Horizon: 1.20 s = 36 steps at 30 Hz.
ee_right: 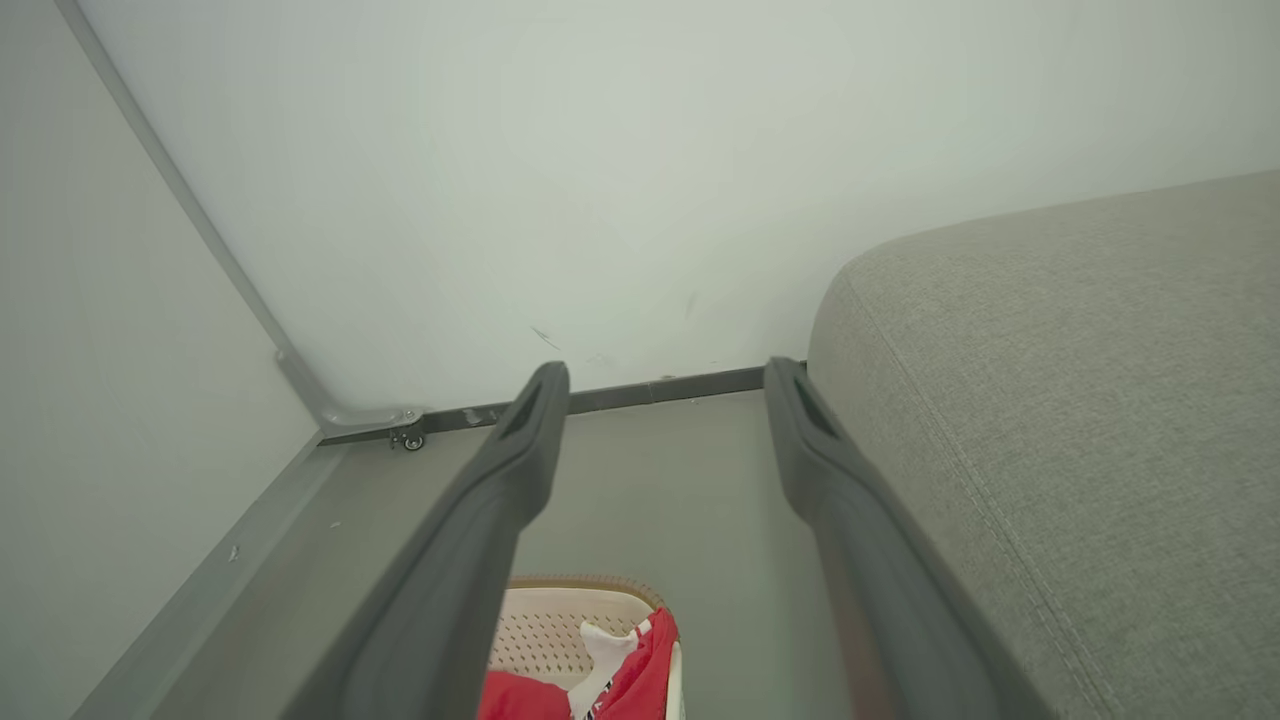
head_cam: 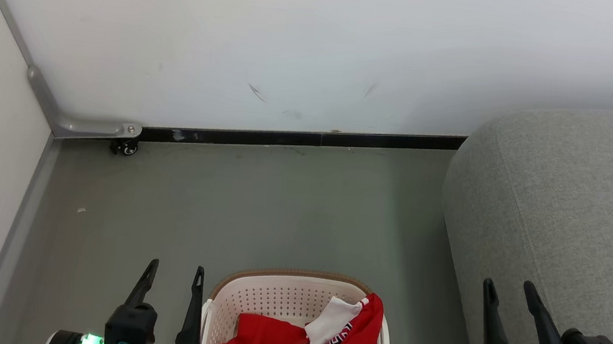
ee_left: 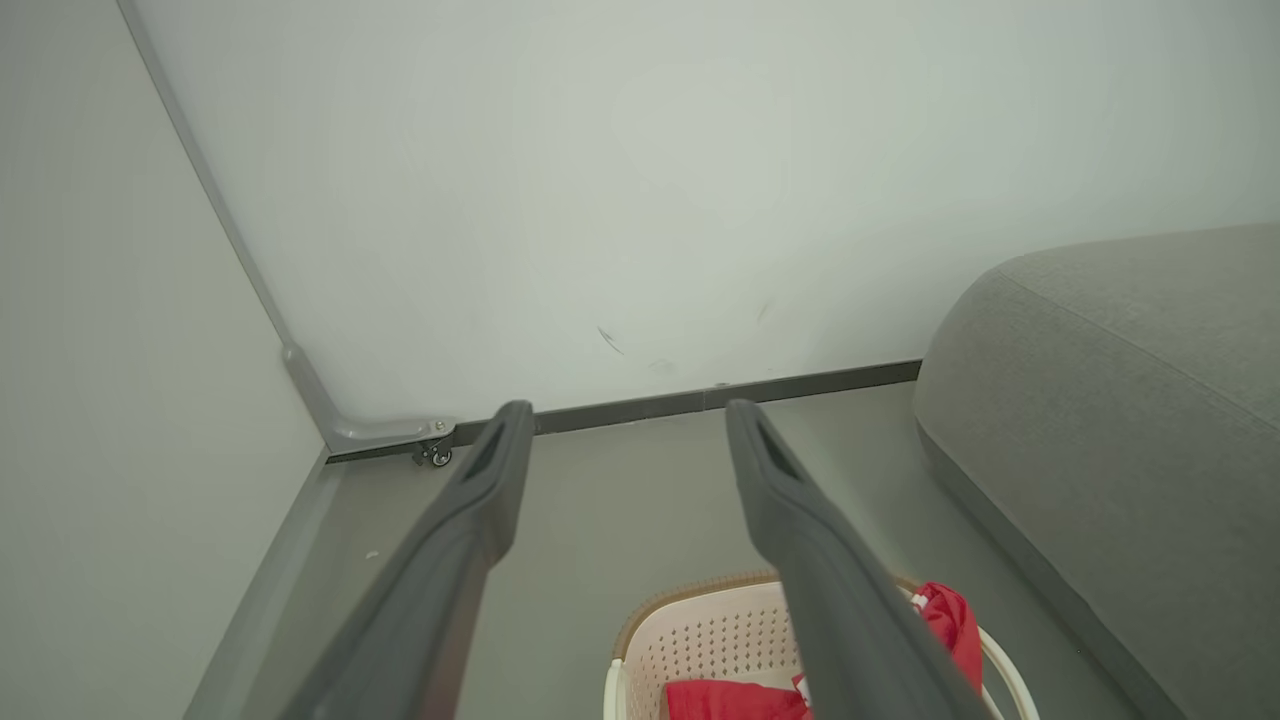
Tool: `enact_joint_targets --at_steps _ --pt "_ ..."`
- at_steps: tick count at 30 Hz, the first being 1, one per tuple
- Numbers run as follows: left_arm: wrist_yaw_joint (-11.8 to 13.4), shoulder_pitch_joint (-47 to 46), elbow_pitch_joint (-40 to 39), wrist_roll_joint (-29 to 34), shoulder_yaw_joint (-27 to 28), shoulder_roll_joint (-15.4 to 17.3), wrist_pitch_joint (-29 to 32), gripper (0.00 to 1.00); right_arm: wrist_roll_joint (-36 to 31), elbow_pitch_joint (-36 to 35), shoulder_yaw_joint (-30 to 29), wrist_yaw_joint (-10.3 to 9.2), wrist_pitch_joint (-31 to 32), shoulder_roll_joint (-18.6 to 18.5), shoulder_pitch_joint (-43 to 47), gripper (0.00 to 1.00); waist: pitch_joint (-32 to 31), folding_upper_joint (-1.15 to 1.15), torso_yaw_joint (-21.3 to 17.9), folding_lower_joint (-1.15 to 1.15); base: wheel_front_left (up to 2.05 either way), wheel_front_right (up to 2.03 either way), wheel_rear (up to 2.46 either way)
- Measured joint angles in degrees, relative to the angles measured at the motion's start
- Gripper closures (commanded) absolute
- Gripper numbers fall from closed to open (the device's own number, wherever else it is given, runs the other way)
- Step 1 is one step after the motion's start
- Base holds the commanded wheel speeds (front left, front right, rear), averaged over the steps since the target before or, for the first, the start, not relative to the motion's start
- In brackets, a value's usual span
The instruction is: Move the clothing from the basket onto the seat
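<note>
The cream basket (head_cam: 270, 296) with a brown rim stands on the floor at the bottom centre of the head view. Red clothing (head_cam: 266, 341) with white panels, patterned trim and a small label fills it and drapes over its right rim. My left gripper (head_cam: 175, 271) hangs open just left of the basket, empty. My right gripper (head_cam: 510, 290) is open and empty in front of the grey seat (head_cam: 570, 211) at the right. The wrist views show the basket (ee_left: 700, 635) (ee_right: 545, 620), the clothing (ee_left: 945, 620) (ee_right: 645, 670) and the seat (ee_left: 1130, 420) (ee_right: 1080, 400) beyond my open left gripper (ee_left: 625, 425) and right gripper (ee_right: 665, 385).
A grey-green floor (head_cam: 257, 207) runs to a white wall with a black baseboard (head_cam: 310, 138). A pale partition stands at the left, with a metal bracket and a small caster (head_cam: 125, 147) in the corner.
</note>
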Motion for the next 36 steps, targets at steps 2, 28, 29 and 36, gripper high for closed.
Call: enact_joint_targets --at_steps 2,28,29,36 --pt "0.0 -0.1 0.3 0.0 0.0 0.0 0.0 0.0 0.0 0.1 0.1 0.0 0.2 0.0 0.0 0.0 0.1 0.0 0.0 0.0 0.0 0.0 0.0" --pt "0.0 -1.6 1.3 0.3 -0.5 -0.1 0.0 0.0 0.5 -0.6 -0.1 0.0 1.2 0.0 -0.2 0.0 2.9 0.0 -0.2 -0.01 0.0 0.0 0.0" --pt "0.0 -2.0 1.4 0.4 -0.7 -0.1 0.0 0.0 0.5 -0.8 -0.2 0.0 1.2 0.0 -0.2 0.0 3.1 0.0 -0.2 -0.01 0.0 0.0 0.0" --pt "-0.1 -3.8 2.8 1.3 -1.5 -0.1 0.0 0.0 0.5 -2.0 -0.5 0.0 1.1 0.0 -0.3 0.0 5.1 0.0 -0.6 -0.01 0.0 0.0 0.0"
